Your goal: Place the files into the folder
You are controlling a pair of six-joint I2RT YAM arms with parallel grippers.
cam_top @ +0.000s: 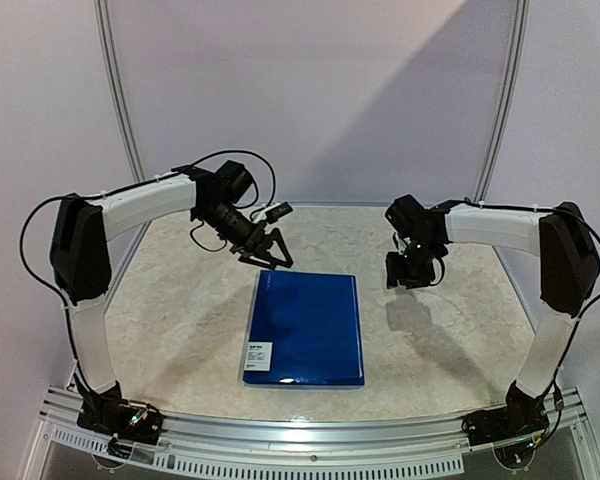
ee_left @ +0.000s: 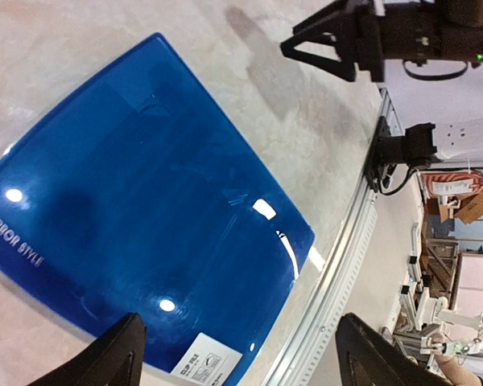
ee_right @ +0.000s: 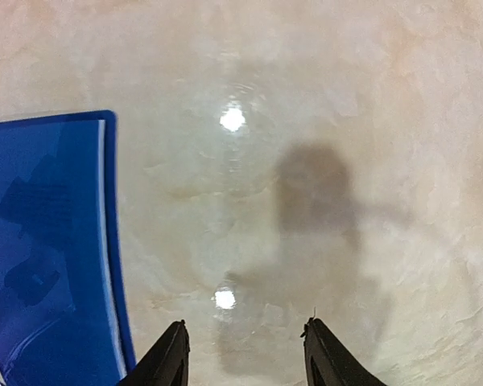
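Midway between the worktop's (cam_top: pixel 160 330) side edges, and closer to its near edge than its far one, the folder (cam_top: pixel 308 325) lies shut and flat. No loose files show on the worktop in any view. The left hand (cam_top: pixel 268 252) hangs above the folder's far edge, fingers spread wide with nothing between them. The right hand (cam_top: pixel 411 278) hangs over bare worktop toward the right edge, apart from the folder, fingers about half apart and likewise empty. A small label (cam_top: pixel 258 354) sits at the cover's near left corner.

I judge the filing done, with the sheets presumably under the cover. What is left is to take both arms clear, which calls only for lifting them without nudging the glossy cover.

Only the right wrist view shows a pale strip (ee_right: pixel 103 241) along the folder's edge, perhaps paper inside. Only the left wrist view makes the cover's lettering (ee_left: pixel 16 237) readable. The top and left wrist views each show both hands at once.
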